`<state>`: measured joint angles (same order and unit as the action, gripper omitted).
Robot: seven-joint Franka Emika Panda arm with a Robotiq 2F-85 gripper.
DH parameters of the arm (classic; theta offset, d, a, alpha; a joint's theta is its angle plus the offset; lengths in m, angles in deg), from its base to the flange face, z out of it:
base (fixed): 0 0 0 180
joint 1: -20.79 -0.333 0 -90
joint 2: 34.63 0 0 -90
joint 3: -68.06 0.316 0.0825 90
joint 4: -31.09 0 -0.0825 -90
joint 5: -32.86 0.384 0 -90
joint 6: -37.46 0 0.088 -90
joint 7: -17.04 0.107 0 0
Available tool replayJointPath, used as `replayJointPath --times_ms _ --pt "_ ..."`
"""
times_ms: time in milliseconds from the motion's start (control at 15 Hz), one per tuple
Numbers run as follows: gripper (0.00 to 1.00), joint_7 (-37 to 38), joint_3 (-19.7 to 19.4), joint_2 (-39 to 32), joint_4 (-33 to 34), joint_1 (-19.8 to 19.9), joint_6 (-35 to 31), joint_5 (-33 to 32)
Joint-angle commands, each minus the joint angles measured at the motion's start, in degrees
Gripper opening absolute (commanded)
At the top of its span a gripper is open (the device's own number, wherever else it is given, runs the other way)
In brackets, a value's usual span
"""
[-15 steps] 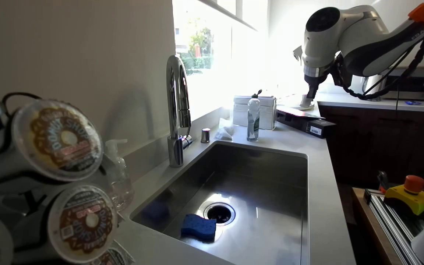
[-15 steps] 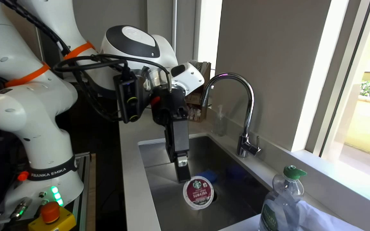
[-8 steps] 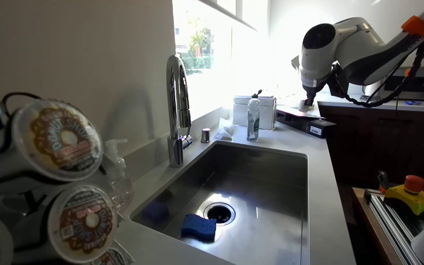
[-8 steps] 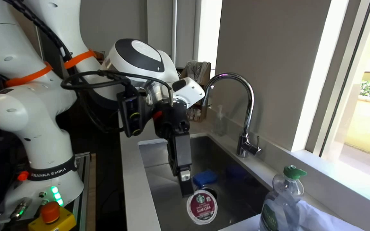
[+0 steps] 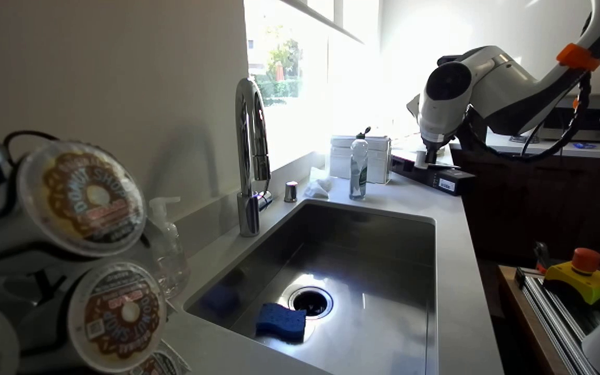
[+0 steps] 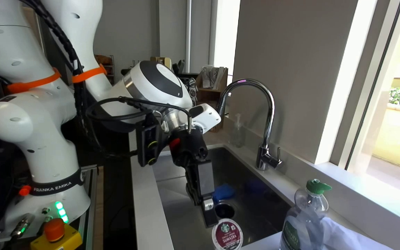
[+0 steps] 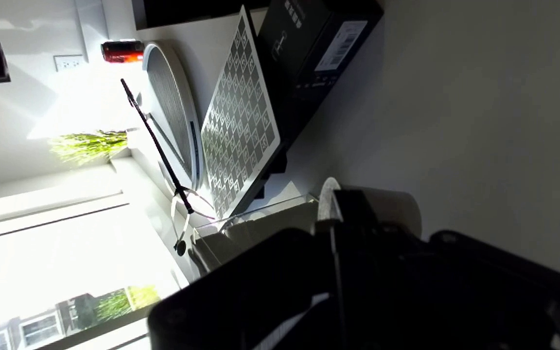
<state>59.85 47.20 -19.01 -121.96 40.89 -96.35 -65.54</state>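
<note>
Where claw [image 6: 212, 223] ends, coffee pod [image 6: 227, 236] hangs pinched

Coffee pod [image 6: 227, 235] reads SUMATRA, foreground pods [image 5: 84, 197] DONUT SHOP, robot base [image 6: 55, 187] FRANKA EMIKA.

Blue sponge [image 5: 281, 322] in steel sink [image 5: 383, 323]

Pale, smooth table [image 5: 459, 291], steel sink [image 5: 373, 229] set into it. Tall chrome faucet [image 5: 244, 151] upright beside sink's long edge, small metal cap [image 5: 290, 191] near its foot. Clear pump bottle [image 5: 171, 268] near one sink corner. At opposite end, green-capped soap bottle [image 6: 300, 222] standing, crumpled white cloth [image 5: 319, 183] near it, white bin [image 5: 339, 162] just beyond, long black box [image 5: 435, 179] lying near bin, labeled end toward table's edge. Farther along, in wrist view: round gray item [image 7: 168, 92], red can [image 7: 122, 51] near it.
</note>
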Motion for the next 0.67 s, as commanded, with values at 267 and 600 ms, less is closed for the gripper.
replayJointPath --times_ms 267,600 --pt "0.0 11.78 -0.98 -7.34 0.76 -1.43 -0.14 -12.23" --pt "0.0 17.1 -0.56 -11.69 1.42 -1.6 -0.28 -14.79"
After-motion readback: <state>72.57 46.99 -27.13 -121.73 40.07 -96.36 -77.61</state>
